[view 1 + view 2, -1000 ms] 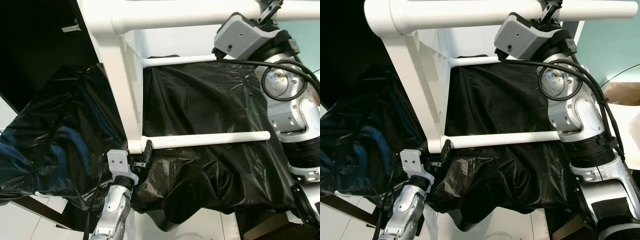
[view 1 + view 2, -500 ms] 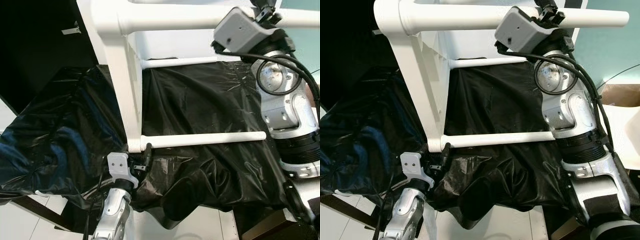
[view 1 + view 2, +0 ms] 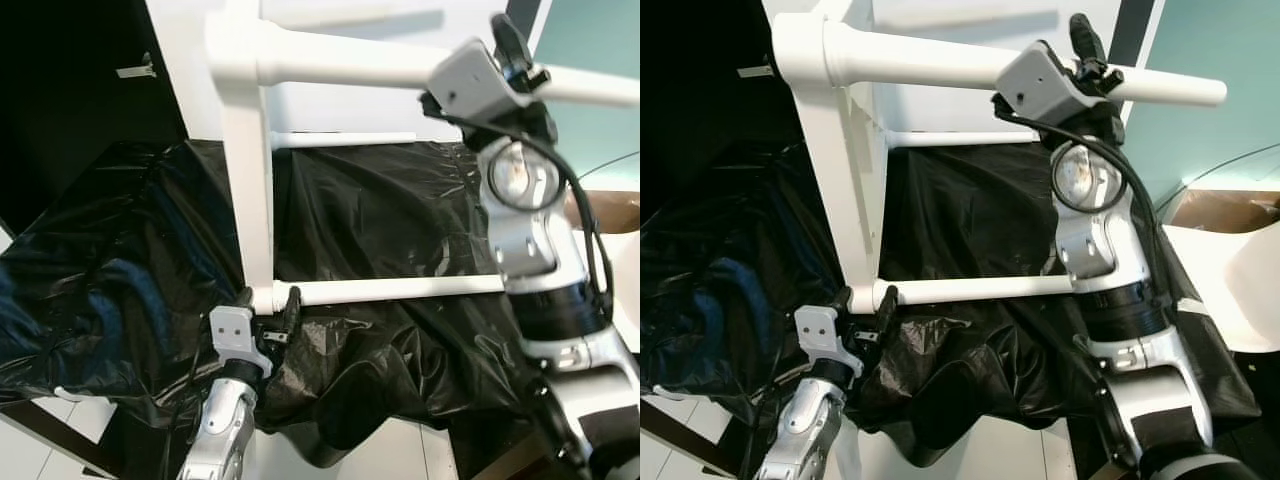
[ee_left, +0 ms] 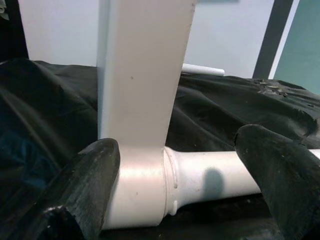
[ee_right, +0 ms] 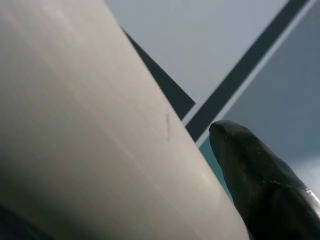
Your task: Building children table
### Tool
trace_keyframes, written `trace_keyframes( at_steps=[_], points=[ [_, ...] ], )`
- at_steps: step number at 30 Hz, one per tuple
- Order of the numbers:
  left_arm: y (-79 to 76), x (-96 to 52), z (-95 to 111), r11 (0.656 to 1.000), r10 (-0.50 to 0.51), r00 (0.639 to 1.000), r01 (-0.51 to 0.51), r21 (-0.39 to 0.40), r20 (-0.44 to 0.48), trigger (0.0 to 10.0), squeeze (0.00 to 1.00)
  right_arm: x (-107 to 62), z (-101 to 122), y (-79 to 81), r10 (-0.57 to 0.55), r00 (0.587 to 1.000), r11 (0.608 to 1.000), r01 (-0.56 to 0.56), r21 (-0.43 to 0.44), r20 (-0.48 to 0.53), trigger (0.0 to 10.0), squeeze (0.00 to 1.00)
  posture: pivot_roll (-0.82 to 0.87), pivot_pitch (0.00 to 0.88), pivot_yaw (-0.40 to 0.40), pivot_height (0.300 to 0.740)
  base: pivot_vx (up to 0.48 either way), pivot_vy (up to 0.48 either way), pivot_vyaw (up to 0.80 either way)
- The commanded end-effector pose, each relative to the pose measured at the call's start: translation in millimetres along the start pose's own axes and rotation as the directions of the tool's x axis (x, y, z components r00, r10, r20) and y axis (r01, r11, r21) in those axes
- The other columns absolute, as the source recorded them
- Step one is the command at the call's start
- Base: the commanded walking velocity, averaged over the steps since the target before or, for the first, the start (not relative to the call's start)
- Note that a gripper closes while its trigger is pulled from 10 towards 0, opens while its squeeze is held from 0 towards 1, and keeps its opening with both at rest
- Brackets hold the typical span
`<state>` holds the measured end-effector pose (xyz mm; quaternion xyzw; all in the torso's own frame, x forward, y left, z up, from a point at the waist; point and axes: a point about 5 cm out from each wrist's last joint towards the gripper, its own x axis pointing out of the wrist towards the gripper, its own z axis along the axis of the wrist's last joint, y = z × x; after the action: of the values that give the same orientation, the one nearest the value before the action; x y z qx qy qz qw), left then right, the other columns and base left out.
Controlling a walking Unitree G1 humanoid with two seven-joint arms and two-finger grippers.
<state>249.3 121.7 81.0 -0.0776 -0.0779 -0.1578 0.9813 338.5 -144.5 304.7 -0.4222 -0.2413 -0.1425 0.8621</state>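
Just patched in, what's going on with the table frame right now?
The robot holds a white table frame on its side over a surface draped in black plastic sheeting. The left pincer straddles the joint where the lower rod meets the upright post, a finger on each side. The right pincer is up at the thick top rail.

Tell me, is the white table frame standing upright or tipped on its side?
Tipped on its side: the table frame has legs running sideways over the black sheet, with the left gripper at its lower corner.
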Motion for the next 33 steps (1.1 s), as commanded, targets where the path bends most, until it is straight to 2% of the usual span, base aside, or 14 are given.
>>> trace_keyframes(
  at_steps=[1,5,9,11,12,14,17,19,21,25,28,30,31,33],
  points=[
    [-6.9,-2.7,-1,0.992,-0.123,0.992,0.123,0.000,-0.016,10.0,0.00,-21.8,-63,16.8,0.023,0.925,0.967,0.076,0.244,-0.380,0.0,0.00,-0.02,0.000,0.092,0.740,0.000,0.000,0.00],
    [-7.9,-1.6,-1,0.991,-0.135,0.991,0.135,0.001,-0.018,10.0,0.00,-30.0,-81,22.4,0.004,0.867,0.942,0.164,0.292,-0.498,0.0,0.00,-0.03,0.000,0.101,0.740,0.000,0.000,0.00],
    [-7.0,-1.3,0,0.991,-0.132,0.991,0.132,0.004,-0.016,10.0,0.00,-31.4,-89,31.0,0.101,0.831,0.903,0.155,0.402,-0.547,0.0,0.00,-0.02,0.000,0.100,0.740,0.000,0.000,0.00],
    [-8.4,-3.3,-1,0.992,-0.129,0.992,0.129,-0.001,-0.018,10.0,0.00,-35.3,-78,52.2,0.308,0.838,0.773,0.056,0.631,-0.451,0.0,0.00,-0.02,0.000,0.096,0.740,0.000,0.000,0.00],
    [-9.1,-3.4,-1,0.992,-0.129,0.991,0.129,-0.002,-0.018,10.0,0.00,-36.9,-74,56.6,0.351,0.834,0.727,0.044,0.686,-0.425,0.0,0.00,-0.02,0.000,0.094,0.740,0.000,0.000,0.00],
    [-9.8,-3.3,-1,0.992,-0.129,0.991,0.129,-0.005,-0.018,10.0,0.00,-42.4,-77,60.1,0.379,0.830,0.662,0.065,0.747,-0.409,0.0,0.00,-0.02,0.000,0.092,0.740,0.000,0.000,0.00],
    [-9.9,-3.7,-1,0.991,-0.132,0.991,0.132,-0.006,-0.020,10.0,0.00,-58.4,-82,64.7,0.395,0.822,0.625,0.086,0.775,-0.410,0.0,0.00,-0.03,0.000,0.099,0.740,0.000,0.000,0.00],
    [-9.5,-3.4,-1,0.991,-0.137,0.990,0.137,-0.006,-0.023,10.0,0.00,-70.2,-92,68.2,0.391,0.790,0.636,0.138,0.759,-0.472,0.0,0.00,-0.03,0.000,0.102,0.740,0.000,0.000,0.00],
    [-9.4,-2.3,-1,0.990,-0.140,0.990,0.140,-0.004,-0.021,10.0,0.00,-87.6,-107,77.0,0.397,0.717,0.673,0.196,0.713,-0.572,0.0,0.00,-0.03,0.000,0.102,0.740,0.000,0.000,0.00],
    [-9.3,-2.3,0,0.990,-0.141,0.990,0.141,0.000,-0.022,10.0,0.00,-108.1,-127,90.9,0.441,0.599,0.711,0.222,0.668,-0.668,0.0,0.00,-0.03,0.000,0.103,0.740,0.000,0.000,0.00],
    [-8.7,-2.7,0,0.990,-0.142,0.990,0.142,0.003,-0.024,10.0,0.00,-109.0,-130,90.7,0.438,0.589,0.731,0.206,0.651,-0.679,0.0,0.00,-0.02,0.000,0.107,0.740,0.000,0.000,0.00],
    [-8.2,-2.9,0,0.990,-0.142,0.990,0.142,0.004,-0.024,10.0,0.00,-105.4,-128,88.5,0.433,0.608,0.733,0.192,0.652,-0.666,0.0,0.00,-0.02,0.000,0.108,0.740,0.000,0.000,0.00],
    [-7.2,-3.2,0,0.990,-0.140,0.990,0.140,0.005,-0.024,10.0,0.00,-95.9,-120,84.2,0.429,0.650,0.728,0.161,0.666,-0.627,0.0,0.00,-0.02,0.000,0.108,0.740,0.000,0.000,0.00],
    [-6.8,-3.6,0,0.990,-0.138,0.990,0.138,0.006,-0.024,10.0,0.00,-92.8,-116,83.5,0.435,0.670,0.727,0.133,0.674,-0.602,0.0,0.00,-0.02,0.000,0.107,0.740,0.000,0.000,0.00]
  ],
)
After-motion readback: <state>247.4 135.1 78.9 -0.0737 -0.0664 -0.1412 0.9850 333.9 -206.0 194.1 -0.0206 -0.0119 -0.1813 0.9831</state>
